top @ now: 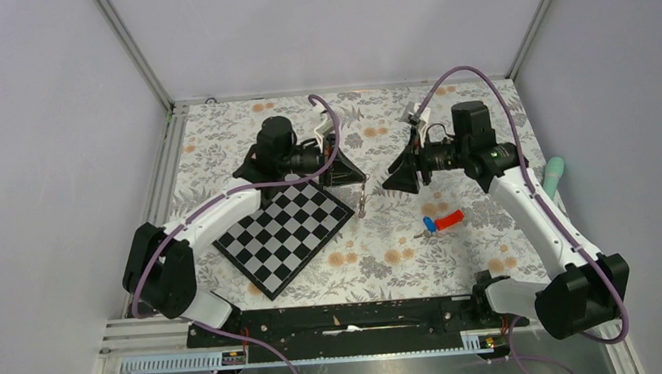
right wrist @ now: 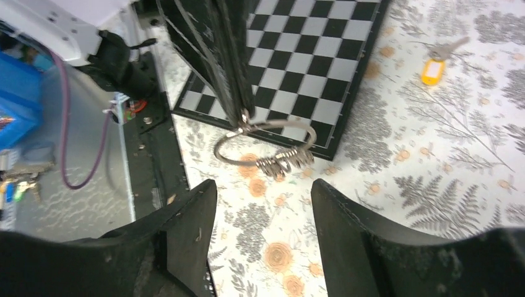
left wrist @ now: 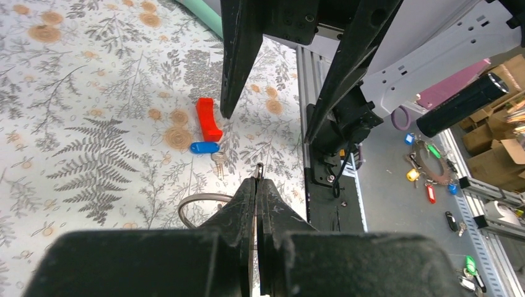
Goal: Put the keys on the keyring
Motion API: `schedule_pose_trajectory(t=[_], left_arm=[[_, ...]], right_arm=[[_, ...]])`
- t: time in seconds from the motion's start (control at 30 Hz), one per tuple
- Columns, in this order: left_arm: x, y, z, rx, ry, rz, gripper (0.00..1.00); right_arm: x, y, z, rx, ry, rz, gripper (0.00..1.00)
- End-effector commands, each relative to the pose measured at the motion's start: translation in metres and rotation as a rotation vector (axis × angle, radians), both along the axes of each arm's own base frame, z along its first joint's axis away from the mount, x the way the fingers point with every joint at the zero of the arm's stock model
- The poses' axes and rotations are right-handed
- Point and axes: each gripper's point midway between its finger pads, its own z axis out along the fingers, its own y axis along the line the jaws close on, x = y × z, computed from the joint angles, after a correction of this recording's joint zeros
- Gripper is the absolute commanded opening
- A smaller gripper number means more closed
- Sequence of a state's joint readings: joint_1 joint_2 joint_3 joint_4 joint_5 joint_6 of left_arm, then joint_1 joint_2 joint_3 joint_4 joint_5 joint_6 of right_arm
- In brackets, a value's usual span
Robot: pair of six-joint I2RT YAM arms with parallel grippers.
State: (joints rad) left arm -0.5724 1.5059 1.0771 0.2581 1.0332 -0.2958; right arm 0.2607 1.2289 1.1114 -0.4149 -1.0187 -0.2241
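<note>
Closest to the right wrist camera, the right gripper (right wrist: 263, 185) stands with its two black fingers spread wide at the bottom of the frame and nothing between them. Just beyond, near the middle of that view, the left gripper (right wrist: 241, 114) comes down from the top edge with its fingers pressed together, pinching the keyring (right wrist: 285, 162) at its rim. The ring hangs below them over the flowered cloth (right wrist: 433, 185), beside the near corner of the chessboard (right wrist: 309, 62); I cannot tell whether it touches the cloth. A yellow-headed key (right wrist: 432, 69) lies at the upper right of the same view, well apart from the ring. From the left wrist, a blue-capped key (left wrist: 204, 147) lies left of centre on the cloth, touching a red tag (left wrist: 208, 119) just above it.
</note>
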Motion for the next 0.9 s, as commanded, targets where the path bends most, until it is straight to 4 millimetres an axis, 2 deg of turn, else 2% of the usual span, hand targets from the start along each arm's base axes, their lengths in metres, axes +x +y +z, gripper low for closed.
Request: schedule_pose_trajectory(t=[0.0,0.13,0.23,0.4,0.63,0.87], left_arm=[[0.007,0.012,0.035,-0.030,-0.148,0.045,0.00],[0.012,0.020,0.034,0.000,-0.161,0.082,0.00],[0.014,0.026,0.035,0.013,-0.172,0.096,0.00],[0.017,0.036,0.042,0.017,-0.179,0.121,0.00],[0.015,0.047,0.043,0.027,-0.168,0.130,0.00],[0.015,0.047,0.042,0.027,-0.166,0.122,0.00]], right_arm=[[0.005,-0.022,0.001,-0.137,-0.101,-0.084,0.66],[-0.002,-0.049,-0.030,-0.318,-0.085,-0.131,0.68],[-0.013,-0.070,-0.059,-0.445,-0.045,-0.160,0.75],[-0.034,-0.093,-0.096,-0.579,0.009,-0.144,0.78],[-0.072,-0.122,-0.152,-0.769,0.128,0.027,0.66],[-0.077,-0.139,-0.181,-0.875,0.118,0.131,0.61]])
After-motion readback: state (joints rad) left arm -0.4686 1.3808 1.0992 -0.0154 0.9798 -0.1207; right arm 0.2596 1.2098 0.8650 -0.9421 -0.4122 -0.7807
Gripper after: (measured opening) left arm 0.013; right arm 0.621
